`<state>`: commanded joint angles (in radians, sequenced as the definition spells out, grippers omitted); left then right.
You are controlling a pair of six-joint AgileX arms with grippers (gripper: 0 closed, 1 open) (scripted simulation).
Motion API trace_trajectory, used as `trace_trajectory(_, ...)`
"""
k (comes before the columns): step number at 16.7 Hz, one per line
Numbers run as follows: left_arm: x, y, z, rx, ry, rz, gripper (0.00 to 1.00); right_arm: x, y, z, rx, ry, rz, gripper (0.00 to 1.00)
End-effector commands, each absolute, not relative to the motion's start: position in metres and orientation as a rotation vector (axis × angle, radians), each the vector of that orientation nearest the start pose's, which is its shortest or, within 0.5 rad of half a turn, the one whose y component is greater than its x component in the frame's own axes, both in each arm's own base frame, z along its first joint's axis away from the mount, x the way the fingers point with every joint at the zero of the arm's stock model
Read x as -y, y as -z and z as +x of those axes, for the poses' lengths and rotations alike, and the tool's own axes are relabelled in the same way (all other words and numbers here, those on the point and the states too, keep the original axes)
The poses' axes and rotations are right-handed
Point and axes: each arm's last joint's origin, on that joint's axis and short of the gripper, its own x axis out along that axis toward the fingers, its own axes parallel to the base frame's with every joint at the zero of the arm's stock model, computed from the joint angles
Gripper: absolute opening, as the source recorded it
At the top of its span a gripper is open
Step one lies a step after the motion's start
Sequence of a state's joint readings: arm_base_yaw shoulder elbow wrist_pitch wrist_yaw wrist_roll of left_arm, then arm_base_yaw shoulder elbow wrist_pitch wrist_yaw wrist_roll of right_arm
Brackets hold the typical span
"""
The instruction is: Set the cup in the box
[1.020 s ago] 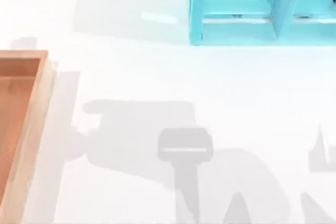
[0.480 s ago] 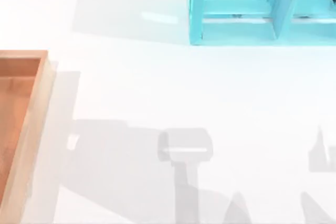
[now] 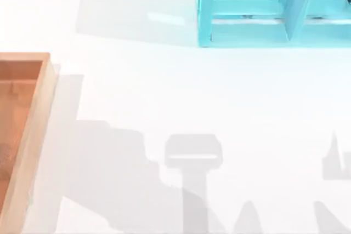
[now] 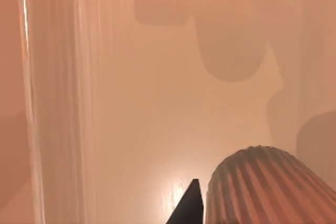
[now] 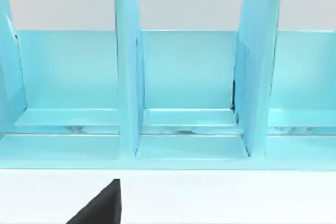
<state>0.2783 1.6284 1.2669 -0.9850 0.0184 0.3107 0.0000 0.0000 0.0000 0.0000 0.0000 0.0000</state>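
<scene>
From above, the box is seen at the table's left edge, the turquoise frame at the far right. In the left wrist view, the cup is seen over the box's floor, beside a dark fingertip; whether it is gripped cannot be told. In the right wrist view, the frame is faced; a dark fingertip is seen

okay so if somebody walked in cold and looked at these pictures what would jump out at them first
Most striking is the turquoise shelf frame at the table's far edge, right of centre in the top view, its upright dividers facing the right wrist camera. Next is the wooden box at the table's left edge. In the left wrist view, the ribbed reddish-brown cup sits beside a dark fingertip of the left gripper, with the box's orange-brown floor beyond it.
</scene>
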Motion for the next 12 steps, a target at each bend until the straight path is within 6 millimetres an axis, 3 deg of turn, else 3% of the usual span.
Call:
trace_trajectory(3, -0.089, -0.217, 0.301, -1.351, -0.015, 0.057, 0.00, 0.001, -0.160, 0.106, 0.000, 0.000, 0.000, 1.00)
trace_trajectory(7, -0.089, -0.215, 0.301, -1.353, -0.015, 0.056, 0.00, 0.001, -0.160, 0.106, 0.000, 0.000, 0.000, 1.00)
trace_trajectory(12, -0.089, -0.215, 0.301, -1.353, -0.015, 0.056, 0.38, 0.001, -0.160, 0.106, 0.000, 0.000, 0.000, 1.00)
